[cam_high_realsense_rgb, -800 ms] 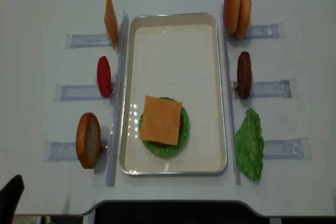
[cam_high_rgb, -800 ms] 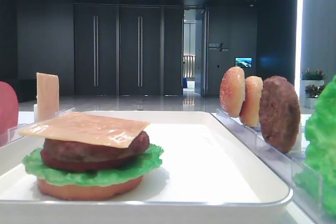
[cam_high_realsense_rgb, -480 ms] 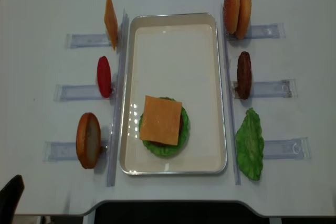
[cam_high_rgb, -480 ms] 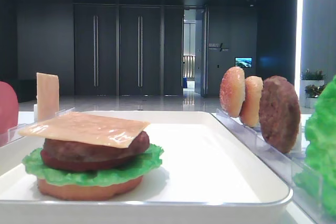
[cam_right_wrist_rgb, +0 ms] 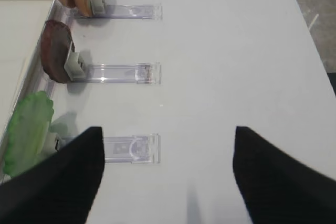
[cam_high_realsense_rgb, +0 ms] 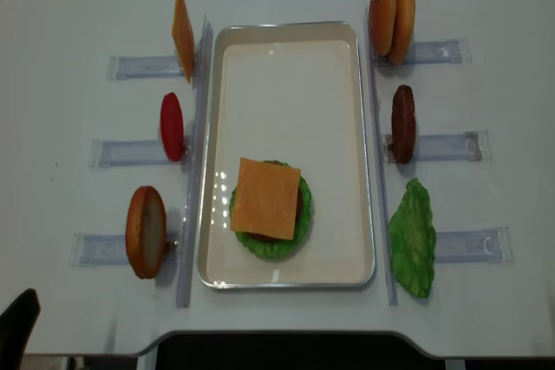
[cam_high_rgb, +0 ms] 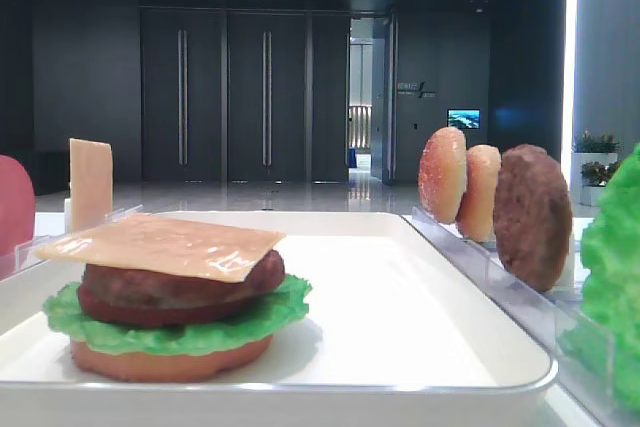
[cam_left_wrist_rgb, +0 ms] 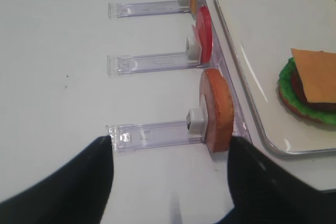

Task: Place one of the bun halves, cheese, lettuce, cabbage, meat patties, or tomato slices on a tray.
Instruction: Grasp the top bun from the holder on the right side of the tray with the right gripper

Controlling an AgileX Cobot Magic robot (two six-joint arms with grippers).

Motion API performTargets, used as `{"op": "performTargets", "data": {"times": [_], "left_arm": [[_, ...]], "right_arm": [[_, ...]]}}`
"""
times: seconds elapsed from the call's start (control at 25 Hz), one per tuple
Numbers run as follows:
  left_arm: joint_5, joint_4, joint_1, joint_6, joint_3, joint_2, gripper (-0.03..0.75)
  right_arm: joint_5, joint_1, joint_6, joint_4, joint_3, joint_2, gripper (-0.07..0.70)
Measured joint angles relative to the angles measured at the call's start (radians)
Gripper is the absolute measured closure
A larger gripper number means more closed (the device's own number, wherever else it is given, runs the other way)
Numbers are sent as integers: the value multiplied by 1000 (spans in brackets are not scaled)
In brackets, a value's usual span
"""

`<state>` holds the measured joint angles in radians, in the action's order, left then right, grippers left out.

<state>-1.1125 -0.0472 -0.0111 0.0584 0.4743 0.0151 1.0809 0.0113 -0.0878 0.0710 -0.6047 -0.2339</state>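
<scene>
Tray (cam_high_realsense_rgb: 286, 32): centre of counter (cam_high_realsense_rgb: 486, 318); cheese (cam_high_realsense_rgb: 266, 197) tops patty, lettuce, bun base.
Bun top (cam_high_realsense_rgb: 145, 231): on edge in left rack, untouched.
R fingers (cam_right_wrist_rgb: 273, 182): wide, empty.
L fingers (cam_left_wrist_rgb: 262, 182): wide, empty.

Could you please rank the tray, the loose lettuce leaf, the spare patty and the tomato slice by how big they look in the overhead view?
Largest to smallest:
1. tray
2. lettuce leaf
3. and 4. patty and tomato slice; both stand on edge and look about alike, so I won't rank them.
</scene>
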Motion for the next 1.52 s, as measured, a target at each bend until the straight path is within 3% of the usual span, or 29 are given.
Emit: {"op": "performTargets", "data": {"times": [0.28,0.68,1.24,1.52], "left_arm": [[0,0,0,0,0,0,198],[0,0,0,0,-1,0,198],[0,0,0,0,-1,0,198],[0,0,0,0,-1,0,198]], "right_arm": [[-54,0,1,34,-176,-411,142],[-11,0,1,88,-606,-979,142],[35,0,-2,69,-984,-1405,147],[105,-20,43,41,-1138,-1534,148]]}}
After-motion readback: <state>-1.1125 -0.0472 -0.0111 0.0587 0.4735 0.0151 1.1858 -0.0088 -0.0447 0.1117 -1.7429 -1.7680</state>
